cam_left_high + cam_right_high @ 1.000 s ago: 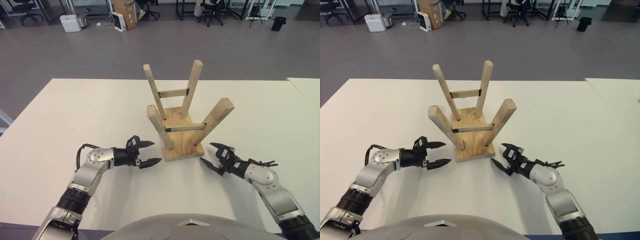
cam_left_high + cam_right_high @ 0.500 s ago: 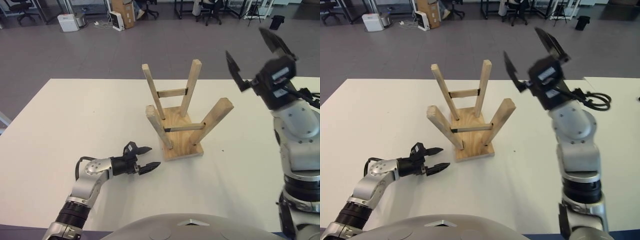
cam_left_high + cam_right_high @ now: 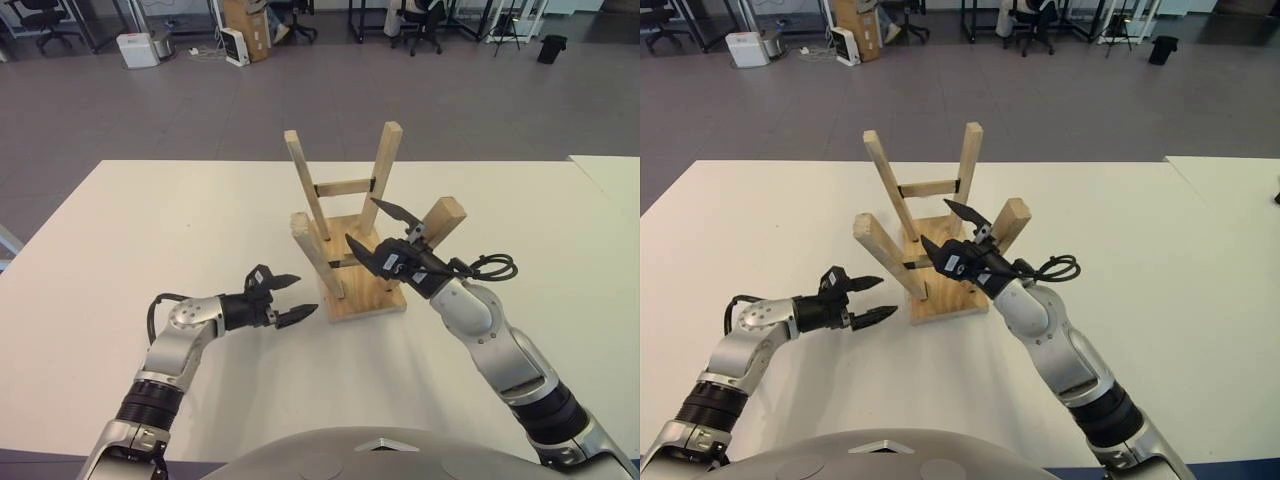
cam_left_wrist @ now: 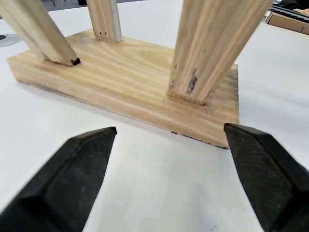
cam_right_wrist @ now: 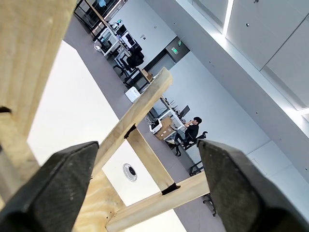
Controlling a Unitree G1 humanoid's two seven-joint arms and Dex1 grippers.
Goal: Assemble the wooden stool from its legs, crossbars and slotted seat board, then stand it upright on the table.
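Pale wooden four-legged stool (image 3: 352, 215): assembled, inverted, seat board (image 3: 372, 297) flat on white worktop (image 3: 150, 220); right hand (image 3: 360, 220) fingers apart by near legs; left hand (image 3: 306, 293) fingers apart, low beside seat board; advised: clamp opposite sides securely before turning upright.

Open office or lab: grey floor (image 3: 480, 100), swivel chairs (image 3: 427, 22) and a cardboard box (image 3: 247, 22) beyond a white worktable (image 3: 120, 230).
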